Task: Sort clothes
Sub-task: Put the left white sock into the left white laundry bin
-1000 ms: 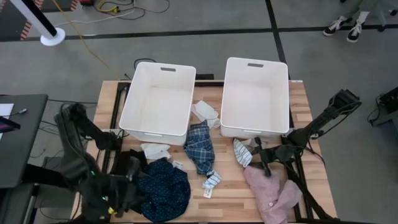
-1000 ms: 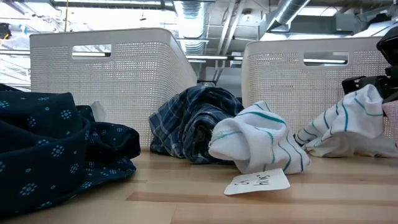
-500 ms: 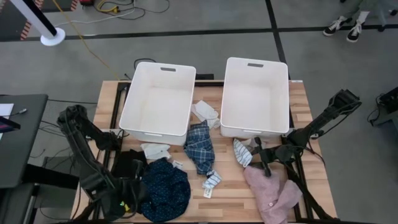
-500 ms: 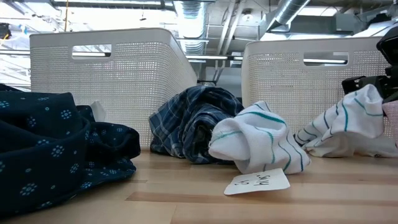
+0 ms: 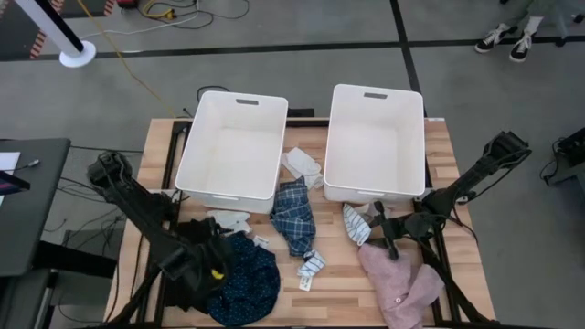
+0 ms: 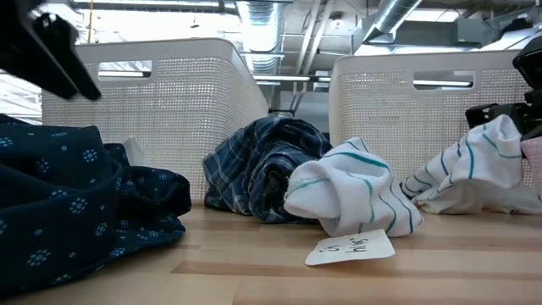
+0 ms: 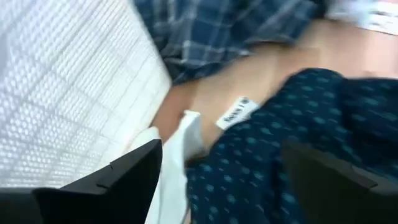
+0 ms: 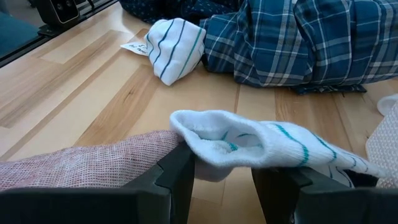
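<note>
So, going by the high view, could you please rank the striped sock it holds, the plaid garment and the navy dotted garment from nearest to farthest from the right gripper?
1. Striped sock: in the right gripper, on the table's right side.
2. Plaid garment: mid-table, left of the sock.
3. Navy dotted garment: far left, under the left gripper.

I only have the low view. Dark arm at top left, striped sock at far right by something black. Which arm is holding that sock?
Observer: The right gripper; its jaws are part open around the striped sock.
Operator: And the left one?
Observer: The left gripper hangs open above the navy dotted garment, holding nothing.
Operator: Anything in the tubs?
Observer: No, both white tubs show bare floors from above.
</note>
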Motion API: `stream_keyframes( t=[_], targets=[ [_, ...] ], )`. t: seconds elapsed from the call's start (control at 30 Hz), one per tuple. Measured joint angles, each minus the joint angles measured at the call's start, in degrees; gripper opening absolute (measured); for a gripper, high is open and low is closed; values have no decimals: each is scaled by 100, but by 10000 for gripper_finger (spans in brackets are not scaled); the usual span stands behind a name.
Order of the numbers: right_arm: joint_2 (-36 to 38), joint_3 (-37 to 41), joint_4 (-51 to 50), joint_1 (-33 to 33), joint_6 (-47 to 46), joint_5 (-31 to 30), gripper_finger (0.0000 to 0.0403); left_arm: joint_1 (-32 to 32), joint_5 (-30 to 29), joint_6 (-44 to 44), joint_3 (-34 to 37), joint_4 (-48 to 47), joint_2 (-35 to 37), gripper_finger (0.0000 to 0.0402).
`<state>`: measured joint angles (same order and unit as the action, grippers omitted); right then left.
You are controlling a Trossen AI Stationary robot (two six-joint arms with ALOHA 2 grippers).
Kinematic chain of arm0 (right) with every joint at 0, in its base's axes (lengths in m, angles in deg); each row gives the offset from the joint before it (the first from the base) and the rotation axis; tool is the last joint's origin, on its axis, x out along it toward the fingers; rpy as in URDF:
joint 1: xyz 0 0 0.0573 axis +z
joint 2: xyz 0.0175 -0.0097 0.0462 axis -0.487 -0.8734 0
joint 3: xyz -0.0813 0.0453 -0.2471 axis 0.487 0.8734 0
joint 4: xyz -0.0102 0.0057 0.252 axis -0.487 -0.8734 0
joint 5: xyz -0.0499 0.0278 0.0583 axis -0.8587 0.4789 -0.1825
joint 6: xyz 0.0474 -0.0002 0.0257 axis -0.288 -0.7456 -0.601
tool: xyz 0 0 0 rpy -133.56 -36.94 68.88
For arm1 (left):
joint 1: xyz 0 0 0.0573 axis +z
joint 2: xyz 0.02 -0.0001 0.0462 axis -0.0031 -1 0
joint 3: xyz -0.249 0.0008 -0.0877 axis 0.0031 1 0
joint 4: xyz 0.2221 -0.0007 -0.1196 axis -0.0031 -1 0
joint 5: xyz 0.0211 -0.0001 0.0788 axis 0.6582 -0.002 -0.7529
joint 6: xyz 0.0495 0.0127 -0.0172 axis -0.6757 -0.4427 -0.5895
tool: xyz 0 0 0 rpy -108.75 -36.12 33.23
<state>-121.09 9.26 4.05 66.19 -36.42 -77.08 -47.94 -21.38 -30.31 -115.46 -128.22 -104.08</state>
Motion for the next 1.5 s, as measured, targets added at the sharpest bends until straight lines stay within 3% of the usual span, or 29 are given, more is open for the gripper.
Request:
stream_keyframes(
  t=[0.3, 0.73, 1.0, 1.27, 1.5],
  targets=[
    [0, 0, 0, 2, 0, 1, 169, 663, 103, -163, 674, 1026, 0, 313],
    [0, 0, 0, 2, 0, 0, 169, 1380, 671, -705, 1346, 2273, 0, 230],
    [0, 0, 1, 1, 1, 1, 169, 1541, 754, -955, 1418, 2357, 0, 148],
    [0, 0, 0, 2, 2, -1, 169, 1519, 824, -1228, 1418, 2491, 0, 15],
    [0, 0, 0, 2, 0, 1, 169, 1409, 836, -1570, 1276, 2765, 0, 3]
  ],
)
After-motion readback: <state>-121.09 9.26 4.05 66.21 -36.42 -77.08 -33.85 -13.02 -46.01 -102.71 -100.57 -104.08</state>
